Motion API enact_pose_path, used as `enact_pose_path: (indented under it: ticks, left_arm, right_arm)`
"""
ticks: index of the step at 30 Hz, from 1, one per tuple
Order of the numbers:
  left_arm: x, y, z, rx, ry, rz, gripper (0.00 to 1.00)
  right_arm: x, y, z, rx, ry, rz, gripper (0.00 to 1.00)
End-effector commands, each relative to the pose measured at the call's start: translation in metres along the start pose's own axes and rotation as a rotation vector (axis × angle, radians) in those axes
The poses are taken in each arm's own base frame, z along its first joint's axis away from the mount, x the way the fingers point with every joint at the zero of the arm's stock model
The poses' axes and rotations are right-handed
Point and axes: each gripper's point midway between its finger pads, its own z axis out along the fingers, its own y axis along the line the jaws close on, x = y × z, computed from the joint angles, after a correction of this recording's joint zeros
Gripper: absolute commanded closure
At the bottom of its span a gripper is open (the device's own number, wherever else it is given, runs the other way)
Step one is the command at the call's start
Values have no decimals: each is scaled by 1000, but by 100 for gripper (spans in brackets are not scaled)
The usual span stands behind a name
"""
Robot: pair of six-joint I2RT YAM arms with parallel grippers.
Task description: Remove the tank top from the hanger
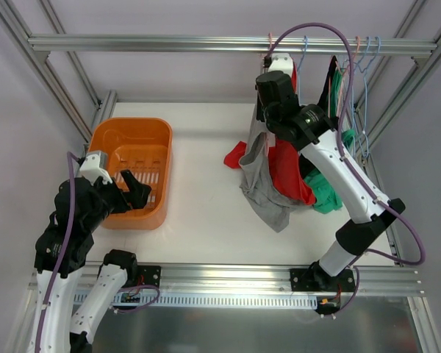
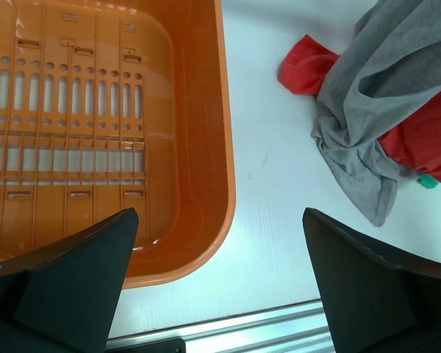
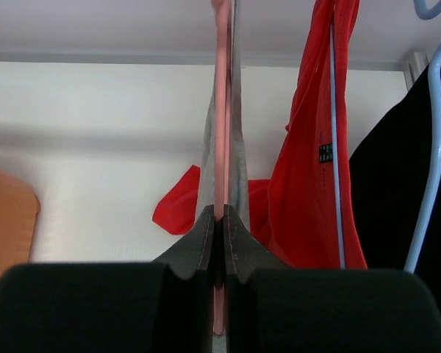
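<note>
The light grey tank top [image 1: 263,184] hangs from the pale pink hanger [image 3: 221,110], and its lower part is bunched on the white table. It also shows in the left wrist view [image 2: 367,95], and as grey strips on both sides of the pink wire in the right wrist view [image 3: 237,169]. My right gripper [image 1: 273,95] is up near the rail. In its own view this gripper [image 3: 220,220] is shut on the hanger wire. My left gripper [image 1: 136,190] is open and empty over the near right corner of the basket, as its own view [image 2: 220,213] shows.
An orange basket [image 1: 162,147] stands at the left, seen also from the left wrist [image 2: 224,147]. A red garment [image 1: 287,173] on a light blue hanger [image 3: 332,110] hangs right of the tank top. Green [image 1: 327,195] and black [image 3: 397,184] garments and more blue hangers [image 1: 364,88] fill the right. A metal rail [image 1: 169,44] spans the top.
</note>
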Motion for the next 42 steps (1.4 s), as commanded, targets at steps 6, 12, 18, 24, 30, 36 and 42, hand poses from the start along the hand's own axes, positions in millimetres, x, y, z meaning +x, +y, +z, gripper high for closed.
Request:
enact_pose_path:
  ticks: [6, 12, 18, 24, 30, 36, 42]
  left_arm:
    - [-27, -43, -5, 196, -18, 43, 1]
    - [-55, -92, -10, 416, -12, 37, 1]
    - [-82, -144, -10, 692, -2, -21, 1]
    - [-90, -180, 25, 782, -8, -27, 1]
    - [-77, -187, 50, 751, 31, -29, 1]
    - [-82, -182, 36, 742, -38, 2, 1]
    - [-83, -171, 23, 715, -108, 26, 1]
  right_arm:
    - [-54, -24, -68, -140, -199, 162, 100]
    - [-25, -37, -97, -216, -174, 156, 100]
    - [12, -29, -128, -413, -135, 127, 100]
    - [10, -46, -128, -378, -267, 90, 100]
    - [-10, -47, -100, -345, -282, 11, 100]
    - [-19, -53, -52, -294, -229, 28, 100]
    - [-1, -33, 5, -273, -119, 28, 100]
